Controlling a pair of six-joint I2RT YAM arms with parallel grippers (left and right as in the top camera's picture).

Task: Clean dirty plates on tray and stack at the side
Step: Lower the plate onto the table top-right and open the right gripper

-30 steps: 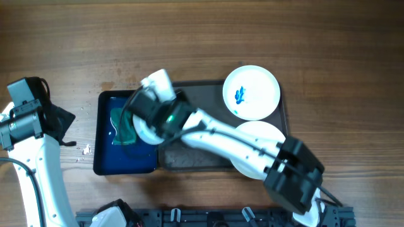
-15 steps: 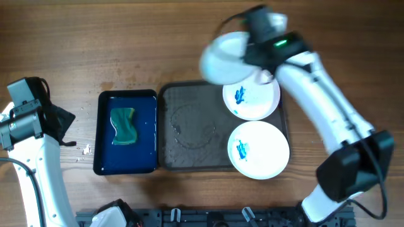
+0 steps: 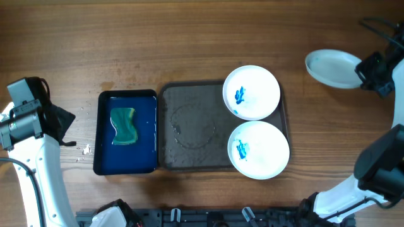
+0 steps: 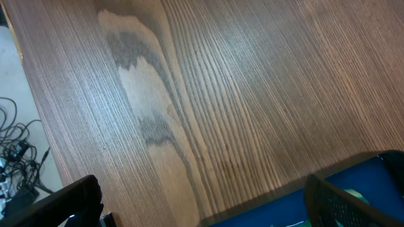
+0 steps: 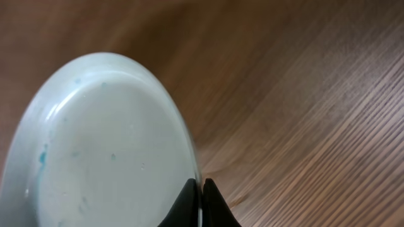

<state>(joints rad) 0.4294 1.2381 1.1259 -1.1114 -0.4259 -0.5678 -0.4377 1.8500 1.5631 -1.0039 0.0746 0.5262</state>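
My right gripper (image 3: pixel 363 68) is shut on the rim of a white plate (image 3: pixel 331 67), held at the far right beyond the tray. The right wrist view shows its fingers (image 5: pixel 214 205) pinching that plate's (image 5: pixel 101 151) edge, with only faint blue specks on the plate. Two more plates stay on the dark tray (image 3: pixel 189 142): one at its back right (image 3: pixel 251 92) and one at its front right (image 3: pixel 259 149), each with a blue smear. My left gripper (image 4: pixel 202 211) is open over bare wood at the left, holding nothing.
A deep-blue tray (image 3: pixel 126 131) with a green sponge (image 3: pixel 124 125) lies left of the dark tray. Its blue corner (image 4: pixel 353 189) shows in the left wrist view. Small water drops lie on the wood left of it. Cables (image 4: pixel 16 170) hang past the table edge.
The right arm has swung the plate from over the blue tray, across the back of the dark tray, to the far right. The left arm has not moved.
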